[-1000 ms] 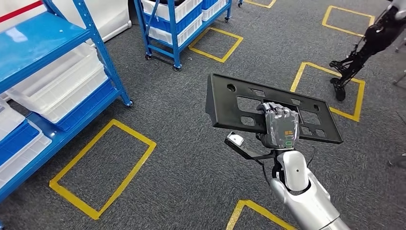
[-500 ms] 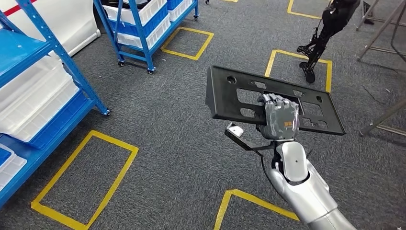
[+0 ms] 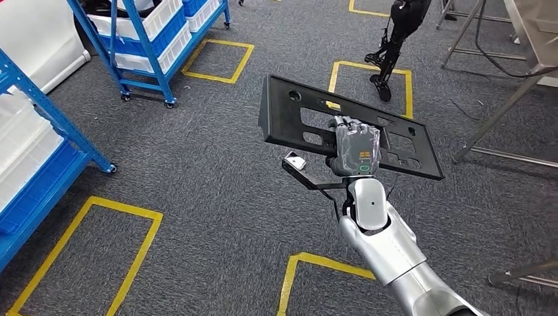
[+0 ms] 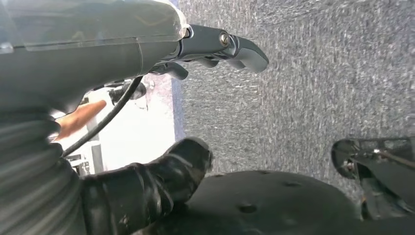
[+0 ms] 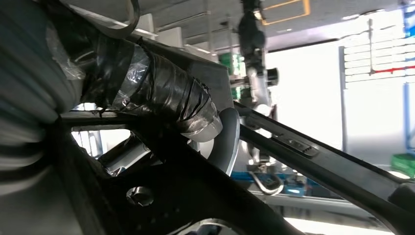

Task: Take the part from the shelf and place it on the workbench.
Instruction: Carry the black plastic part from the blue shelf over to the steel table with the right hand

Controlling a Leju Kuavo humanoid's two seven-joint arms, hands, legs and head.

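Note:
The part (image 3: pixel 289 112) is a long black plastic panel with several cut-outs, held up over the carpet in the middle of the head view. My right hand (image 3: pixel 356 148) grips it at its near edge, fingers wrapped over the middle. In the right wrist view the taped thumb (image 5: pixel 161 98) presses on the black panel (image 5: pixel 195 196). My left hand (image 4: pixel 147 49) hangs over the grey carpet with its fingers (image 4: pixel 230 44) and thumb (image 4: pixel 166 176) apart and nothing between them.
A blue shelf (image 3: pixel 39 118) with white bins stands at the left, and a blue wheeled rack (image 3: pixel 145 33) at the back left. Yellow tape squares (image 3: pixel 85 243) mark the carpet. A metal table frame (image 3: pixel 500 99) stands at the right, a black stand (image 3: pixel 395 33) behind.
The camera has turned right: the shelves have slid off to the left and the metal table frame has come into view. My right hand still holds the panel.

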